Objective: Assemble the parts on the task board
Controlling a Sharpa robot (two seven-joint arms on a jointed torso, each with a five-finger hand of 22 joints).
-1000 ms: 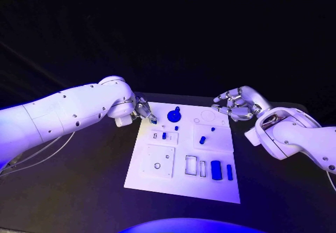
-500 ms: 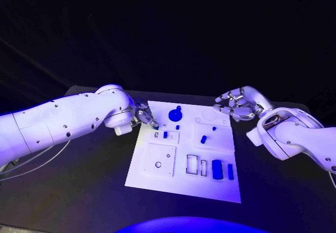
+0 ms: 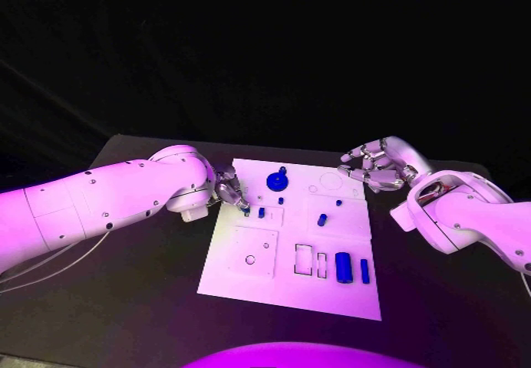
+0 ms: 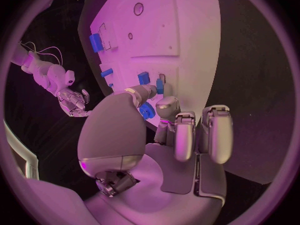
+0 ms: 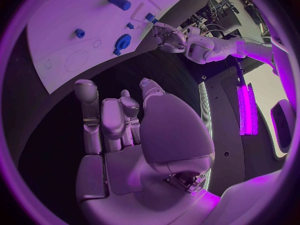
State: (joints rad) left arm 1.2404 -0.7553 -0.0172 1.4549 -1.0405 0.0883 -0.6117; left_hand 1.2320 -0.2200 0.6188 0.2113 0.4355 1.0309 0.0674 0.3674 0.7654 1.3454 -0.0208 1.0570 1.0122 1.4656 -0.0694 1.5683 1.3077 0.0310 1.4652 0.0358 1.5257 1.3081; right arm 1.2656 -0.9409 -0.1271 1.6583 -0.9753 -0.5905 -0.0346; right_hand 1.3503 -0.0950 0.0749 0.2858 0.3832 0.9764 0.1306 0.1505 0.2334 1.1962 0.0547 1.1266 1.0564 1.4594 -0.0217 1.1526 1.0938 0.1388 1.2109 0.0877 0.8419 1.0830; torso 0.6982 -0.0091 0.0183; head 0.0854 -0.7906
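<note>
Task board between left hand, right hand

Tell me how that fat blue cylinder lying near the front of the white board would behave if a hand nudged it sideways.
The blue cylinder lies on its side, so a sideways nudge would probably roll it rather than slide it. It looks rigid and small, so likely light. The task board beneath looks smooth and flat, offering little to stop it.

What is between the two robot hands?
In the head view, the far end of the white board, with a round blue part, lies between the left robot hand and right robot hand.
</note>
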